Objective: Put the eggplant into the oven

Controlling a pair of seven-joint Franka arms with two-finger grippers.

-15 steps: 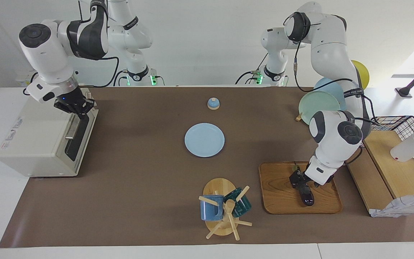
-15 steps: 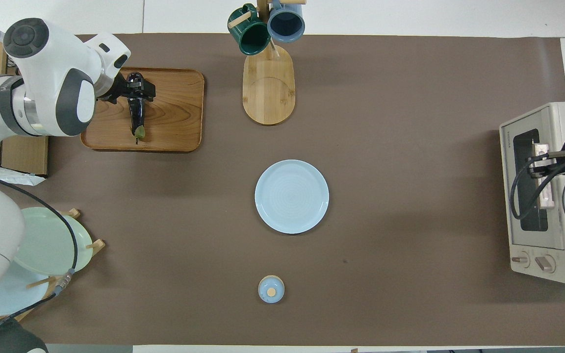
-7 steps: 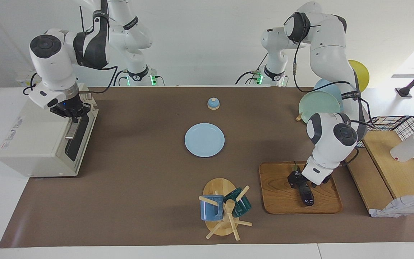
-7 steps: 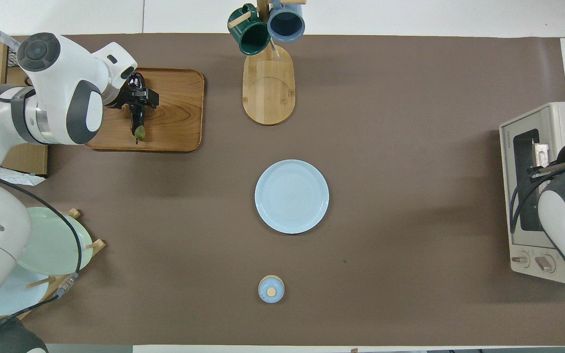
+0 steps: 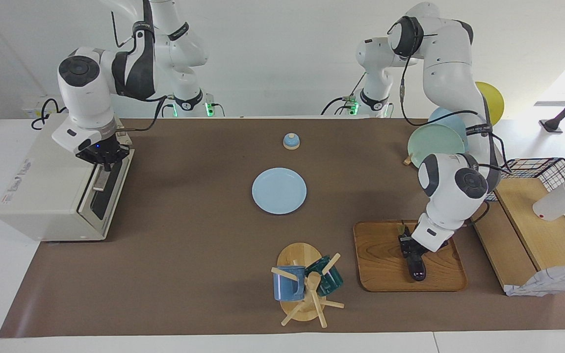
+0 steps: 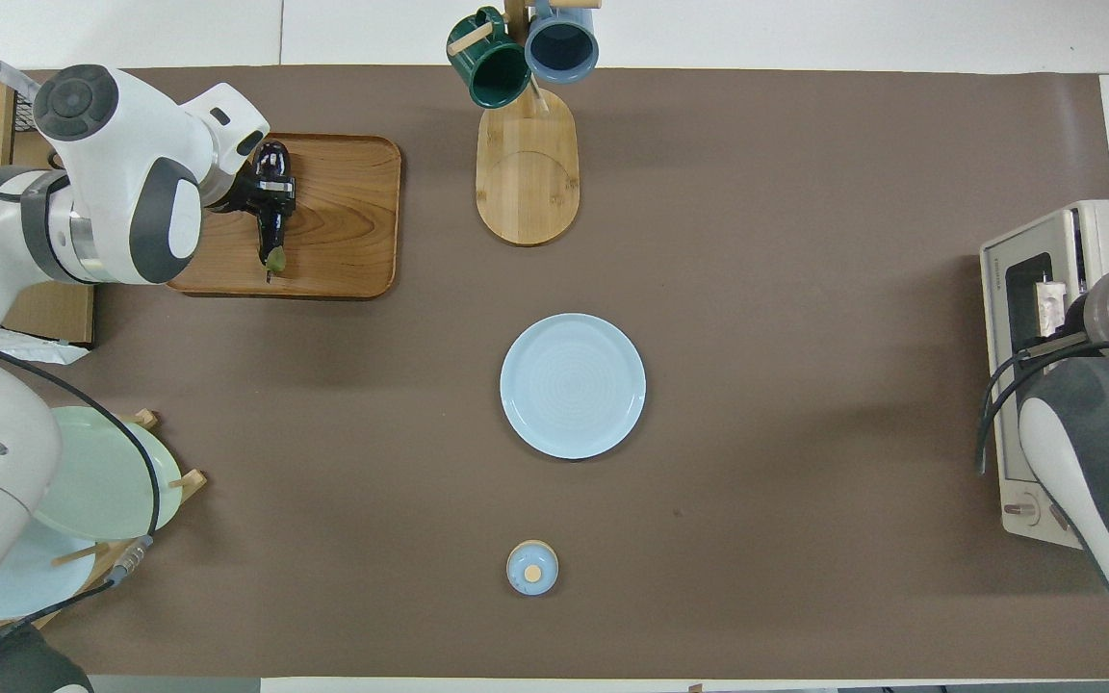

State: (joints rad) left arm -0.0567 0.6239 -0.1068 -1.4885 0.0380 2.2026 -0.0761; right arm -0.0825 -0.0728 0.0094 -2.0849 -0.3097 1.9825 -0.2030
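Note:
The dark purple eggplant (image 5: 417, 268) (image 6: 271, 219) lies on a wooden tray (image 5: 385, 262) (image 6: 348, 241) at the left arm's end of the table, its green stem toward the robots. My left gripper (image 5: 411, 248) (image 6: 271, 189) is down on it, shut around its middle. The cream oven (image 5: 42, 181) (image 6: 1031, 241) stands at the right arm's end. My right gripper (image 5: 104, 165) is shut on the silver bar handle (image 5: 98, 182) (image 6: 1047, 306) of the dark glass door, which stands slightly ajar at its top. In the overhead view the right wrist covers that gripper.
A light blue plate (image 5: 279, 190) lies mid-table, with a small blue lidded pot (image 5: 291, 141) nearer the robots. A mug tree (image 5: 307, 287) with two mugs stands beside the tray. A plate rack (image 5: 434, 142) and wooden shelves (image 5: 532, 230) flank the left arm.
The left gripper has closed onto the eggplant. The right arm has moved down a little with the handle in its grip, and the oven door's top has tipped out a little.

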